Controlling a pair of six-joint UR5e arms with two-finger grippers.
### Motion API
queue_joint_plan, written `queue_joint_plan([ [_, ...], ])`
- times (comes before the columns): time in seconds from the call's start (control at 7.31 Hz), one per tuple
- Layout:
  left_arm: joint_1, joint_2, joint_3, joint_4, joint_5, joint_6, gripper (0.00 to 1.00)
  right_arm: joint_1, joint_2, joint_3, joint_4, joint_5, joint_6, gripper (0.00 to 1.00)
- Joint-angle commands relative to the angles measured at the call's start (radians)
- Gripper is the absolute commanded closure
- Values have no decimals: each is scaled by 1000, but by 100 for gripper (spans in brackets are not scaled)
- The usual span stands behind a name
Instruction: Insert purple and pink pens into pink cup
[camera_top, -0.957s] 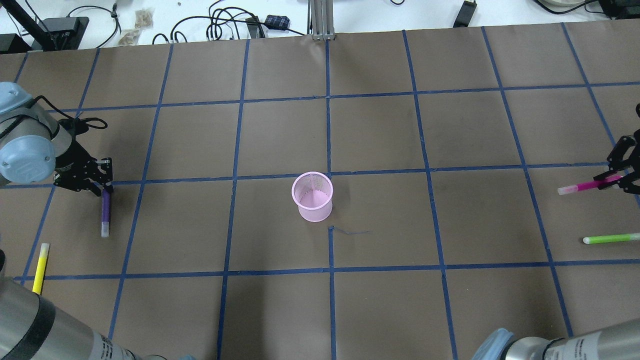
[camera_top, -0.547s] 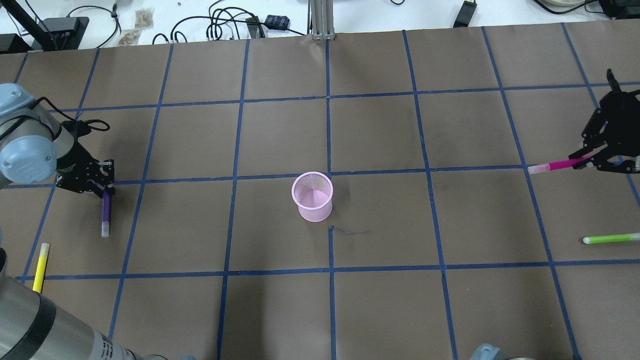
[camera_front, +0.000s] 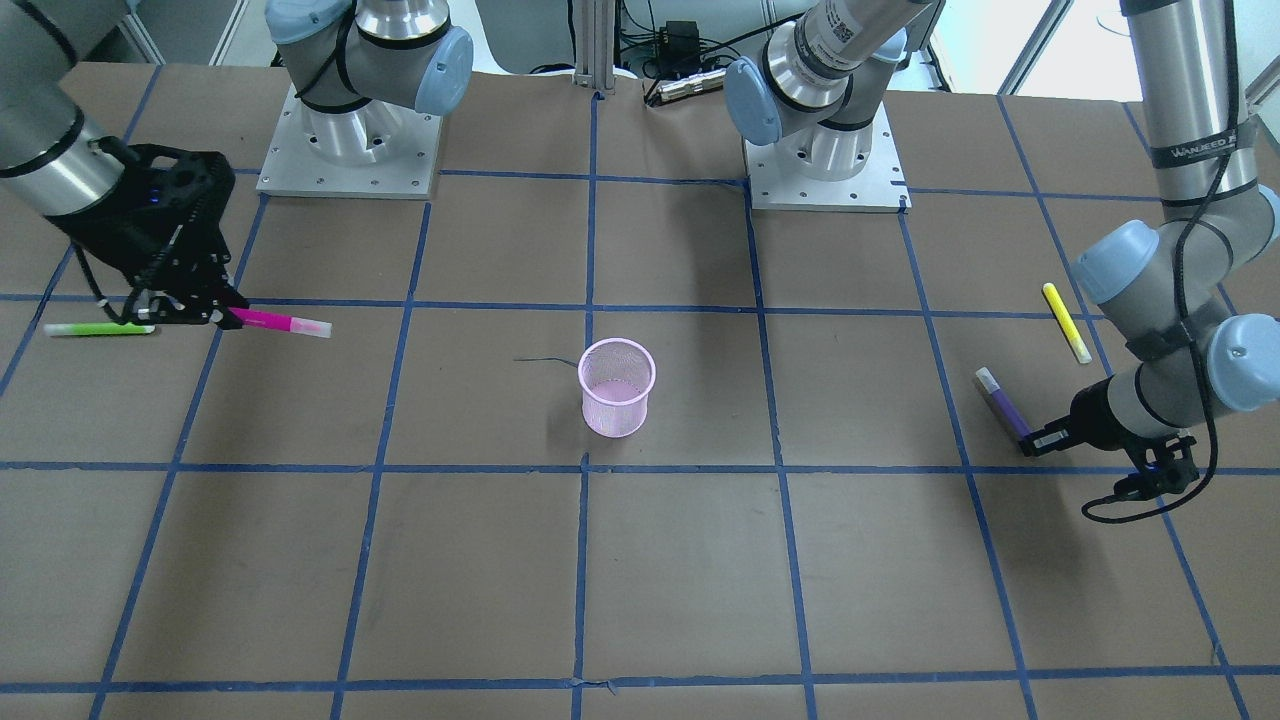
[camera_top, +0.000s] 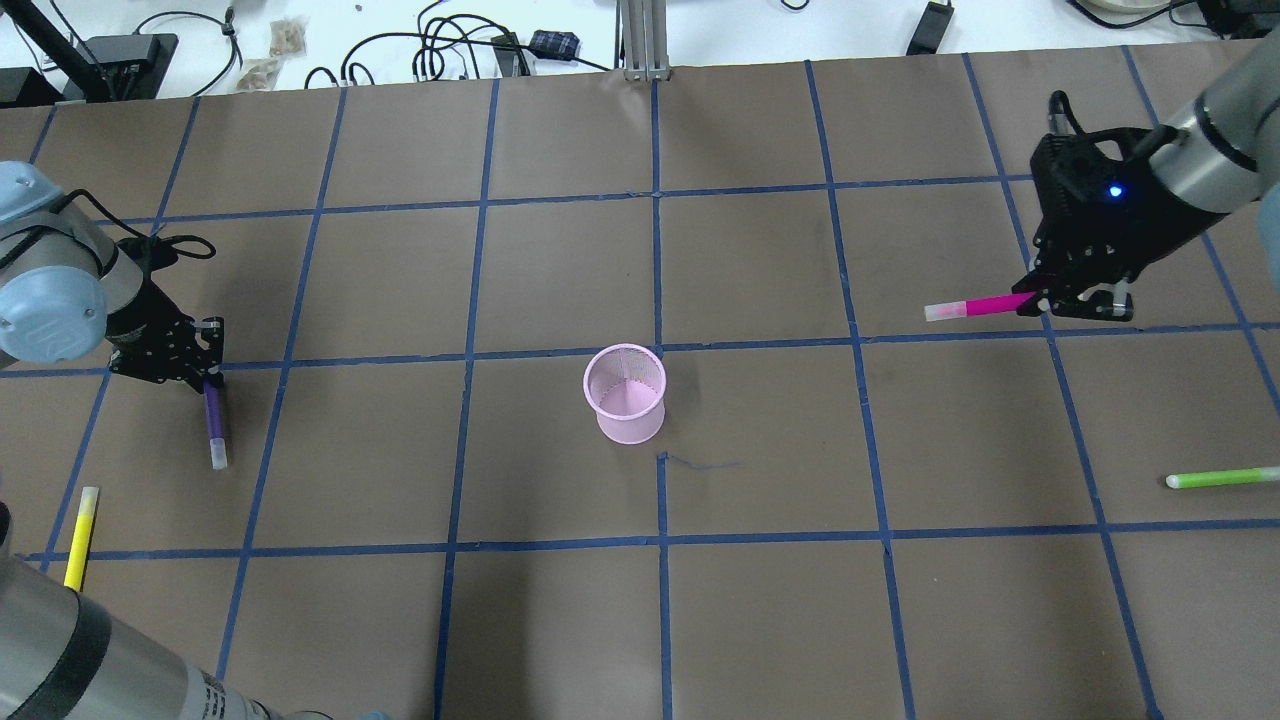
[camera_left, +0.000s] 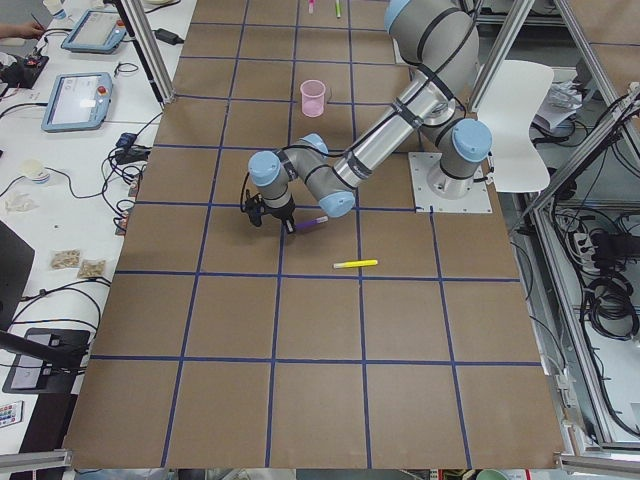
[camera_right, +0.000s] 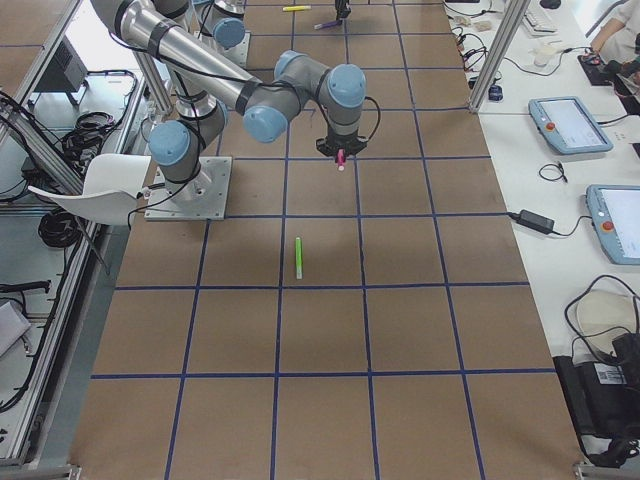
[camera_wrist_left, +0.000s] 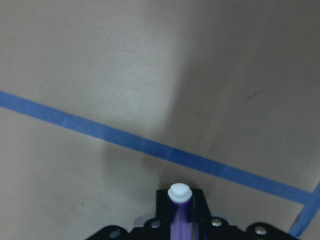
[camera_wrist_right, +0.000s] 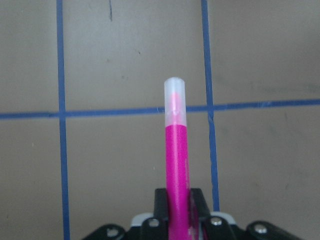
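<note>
The pink mesh cup (camera_top: 626, 392) stands upright mid-table and shows in the front view (camera_front: 616, 386) too. My right gripper (camera_top: 1040, 297) is shut on the pink pen (camera_top: 978, 306) and holds it level above the table, cap toward the cup; the pen shows in the front view (camera_front: 280, 322) and the right wrist view (camera_wrist_right: 176, 150). My left gripper (camera_top: 208, 381) is shut on the purple pen (camera_top: 214, 424) at the far left, with the pen's white end pointing away from it; the pen also shows in the front view (camera_front: 1002, 401) and the left wrist view (camera_wrist_left: 179, 210).
A yellow pen (camera_top: 81, 536) lies near the left front edge. A green pen (camera_top: 1222, 478) lies at the right. Cables and boxes (camera_top: 460, 50) sit beyond the table's far edge. Blue tape lines grid the brown table.
My right gripper has carried the pink pen up and leftward, toward the table's middle. My left gripper with the purple pen has stayed low, nearly in place.
</note>
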Motion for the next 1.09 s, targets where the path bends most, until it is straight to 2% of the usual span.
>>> queue_joint_plan([
  [0.0,-26,38,41,-8,3,-20,100,248,32,-58,-15,-20,313,100],
  [0.27,-56,67,102,-16,-5,-35,100,446,99,-96,-33,-148,568,100],
  [0.55,-130,103,112,-17,3,-83,100,589,206,-174,-74,-178,769,100],
  [0.82,-130,106,104,-17,0,-82,100,710,321,-274,-56,-361,838,100],
  [0.96,-130,106,103,-16,-5,-79,100,769,364,-281,-61,-409,855,100],
])
